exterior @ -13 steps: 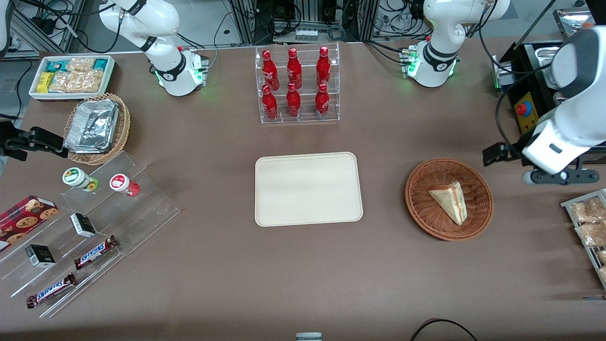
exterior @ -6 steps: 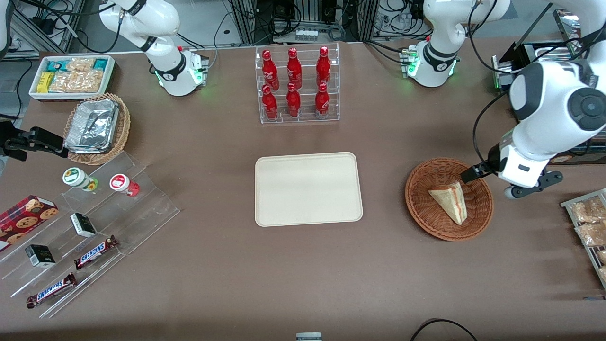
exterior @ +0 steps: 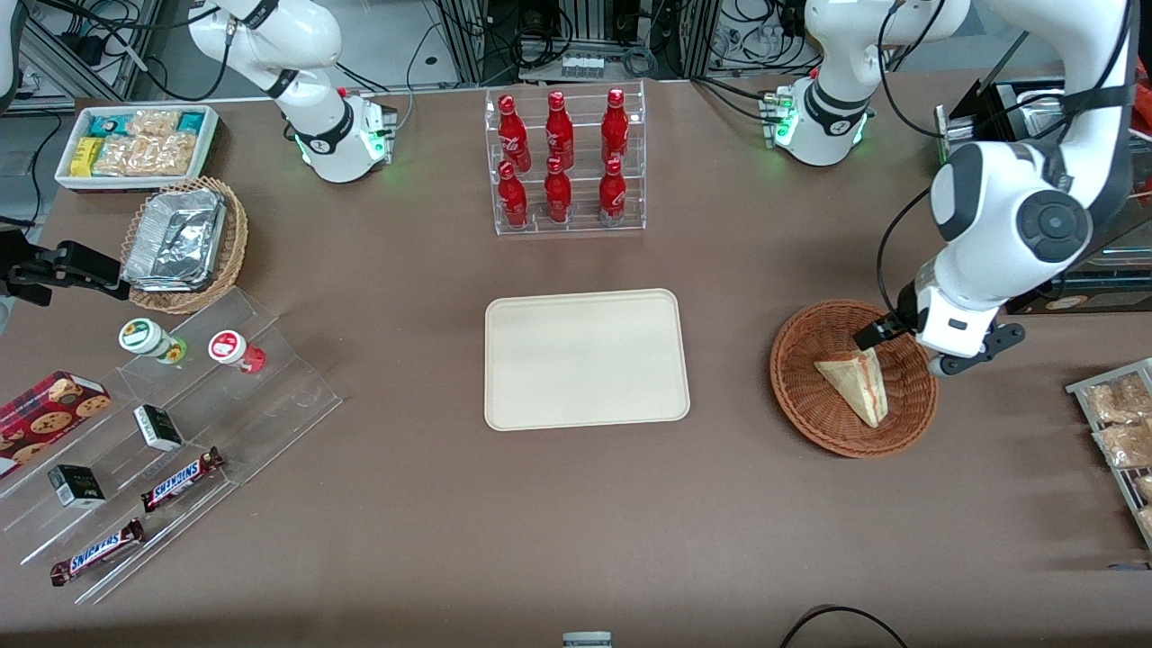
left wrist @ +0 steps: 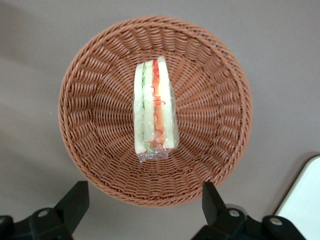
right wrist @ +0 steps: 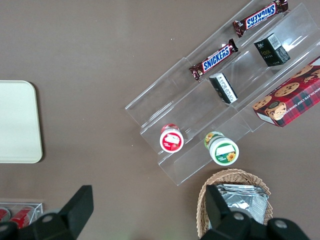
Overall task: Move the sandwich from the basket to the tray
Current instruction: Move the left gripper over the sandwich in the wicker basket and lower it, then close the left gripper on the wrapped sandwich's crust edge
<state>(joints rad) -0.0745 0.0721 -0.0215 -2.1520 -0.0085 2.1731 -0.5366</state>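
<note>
Tray (exterior: 587, 358) lying bare at mid-table. Sandwich (left wrist: 154, 107) resting on edge in the basket (left wrist: 100, 75), filling upward. Gripper (left wrist: 145, 200) spread wide above the basket rim, apparently not yet low enough. Best to descend centred, straddle the bread faces, close gently, lift clear.

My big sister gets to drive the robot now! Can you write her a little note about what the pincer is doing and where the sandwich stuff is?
Pincer: open, holding nothing, hovering above the basket, over the rim nearer the robots.
Sandwich: lying in the basket, wrapped in clear film, not gripped.
Tray: on the table beside the basket, toward the parked arm's end, with nothing on it.
Done: the arm is over the basket.
Left: lower, grip the sandwich, lift it, carry it to the tray, let go.
</note>
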